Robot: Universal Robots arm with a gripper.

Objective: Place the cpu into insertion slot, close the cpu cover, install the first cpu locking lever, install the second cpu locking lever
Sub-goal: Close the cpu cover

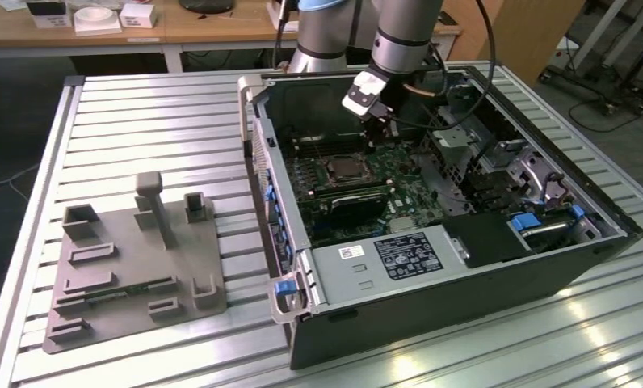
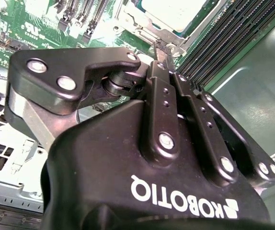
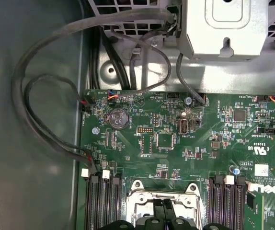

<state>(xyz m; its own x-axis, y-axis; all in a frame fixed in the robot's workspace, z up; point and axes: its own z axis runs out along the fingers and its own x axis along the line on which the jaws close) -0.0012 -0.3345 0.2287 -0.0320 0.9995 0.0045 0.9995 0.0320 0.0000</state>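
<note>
The open computer case point(image 1: 430, 323) lies on its side with the green board facing up. The insertion slot point(image 1: 343, 168) sits mid-board, and the cpu point(image 2: 176, 12) rests in it, silvery face up. The cpu cover point(image 3: 160, 190) lies as a thin metal frame around the chip; in the second wrist view its edge point(image 2: 144, 26) borders the chip. My gripper point(image 1: 378, 134) hangs just above the socket's far side. In both wrist views its black fingers point(image 3: 158, 211) are pressed together, the gripper point(image 2: 165, 60) point(image 3: 164, 211) shut. A thin metal lever end point(image 2: 157, 46) shows right at the tips; whether it is gripped I cannot tell.
Memory slots point(image 3: 101, 201) flank the socket on both sides. Black cables point(image 3: 41, 110) loop along the case floor beside the board. A grey power supply point(image 1: 392, 257) covers the near end of the case. A grey fixture plate point(image 1: 138, 267) stands on the slatted table point(image 1: 138, 121) at the exterior view's left.
</note>
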